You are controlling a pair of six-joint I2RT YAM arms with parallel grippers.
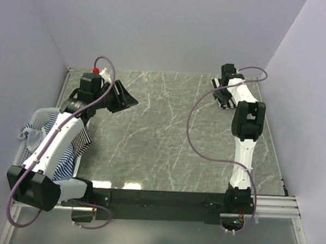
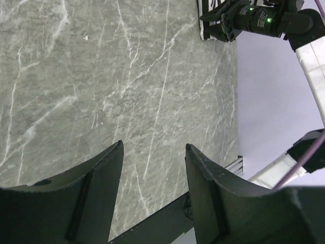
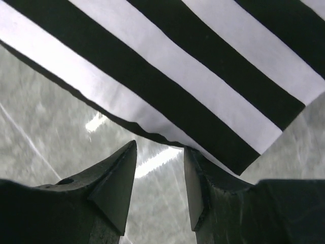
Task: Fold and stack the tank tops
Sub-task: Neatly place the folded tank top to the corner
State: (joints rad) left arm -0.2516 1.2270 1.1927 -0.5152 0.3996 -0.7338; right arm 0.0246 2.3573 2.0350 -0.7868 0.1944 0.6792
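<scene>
Pale lilac walls [image 1: 168,29] close around a grey marble table [image 1: 167,138] with white veins. At the left edge of the top view stands a white mesh basket [image 1: 34,117]. In it lie blue-and-white striped tank tops [image 1: 81,142], and one part of the cloth hangs over the basket side toward the table. The left arm passes above this basket.

The left gripper [image 1: 124,101] is in the upper left part of the table. In its wrist view the left gripper [image 2: 154,152] has its two fingers well apart, with only bare marble between them.

The black-and-white striped tank top [image 1: 217,83] lies flat on the table in the upper right of the top view, near the back wall. The right gripper [image 1: 225,98] is low over it. In the right wrist view the fingers [image 3: 117,178] of the right gripper [image 3: 160,150] stand apart, and marble shows between them. The hem of the striped top [image 3: 203,76] runs just past the fingertips and seems to touch the right one. I cannot tell if that tip is under the cloth.
</scene>
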